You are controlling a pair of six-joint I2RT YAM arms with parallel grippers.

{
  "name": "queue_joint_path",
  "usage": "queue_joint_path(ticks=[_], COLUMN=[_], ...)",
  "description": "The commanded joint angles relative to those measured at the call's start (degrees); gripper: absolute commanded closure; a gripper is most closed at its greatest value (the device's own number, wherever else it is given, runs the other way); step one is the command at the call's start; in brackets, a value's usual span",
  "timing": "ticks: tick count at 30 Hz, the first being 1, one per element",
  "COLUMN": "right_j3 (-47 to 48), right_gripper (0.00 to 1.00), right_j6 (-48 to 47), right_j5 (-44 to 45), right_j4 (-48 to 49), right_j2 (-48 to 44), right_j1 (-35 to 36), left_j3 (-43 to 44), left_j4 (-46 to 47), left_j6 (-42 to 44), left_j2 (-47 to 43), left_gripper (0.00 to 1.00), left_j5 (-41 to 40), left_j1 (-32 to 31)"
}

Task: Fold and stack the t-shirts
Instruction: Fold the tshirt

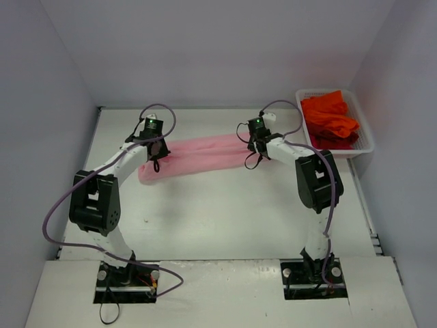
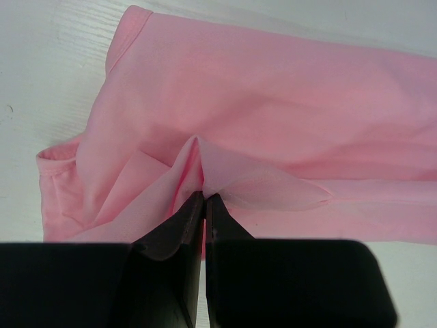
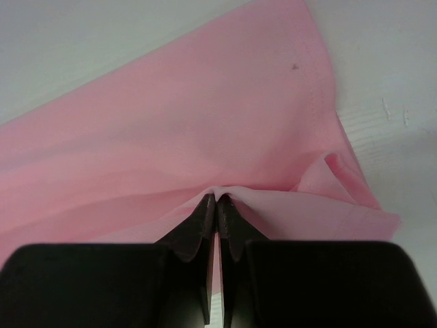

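A light pink t-shirt lies stretched in a long band across the middle of the table. My left gripper is shut on a pinched fold of the pink t-shirt near its left end, with a sleeve hem showing beside it. My right gripper is shut on a fold of the same pink t-shirt at its right end. In the wrist views the cloth rises into the left gripper and the right gripper. Orange-red t-shirts lie bunched in the basket.
A white mesh basket stands at the table's back right, close to the right wall. White walls close in the table on the left, back and right. Cables loop off both arms.
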Motion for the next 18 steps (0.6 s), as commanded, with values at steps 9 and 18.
queue_joint_path(ticks=[9, 18], right_j3=[4.1, 5.4], right_gripper=[1.00, 1.00], right_j6=[-1.1, -1.2], right_j5=[1.3, 1.0], right_j4=[1.1, 1.0], right_j2=[0.5, 1.1], right_j1=[-1.4, -1.7], left_j3=[5.0, 6.7], left_j4=[2.5, 2.5], left_j6=[0.6, 0.7], left_j2=[0.3, 1.9], left_gripper=[1.00, 1.00], left_j5=[-0.7, -0.1], left_j1=[1.5, 2.3])
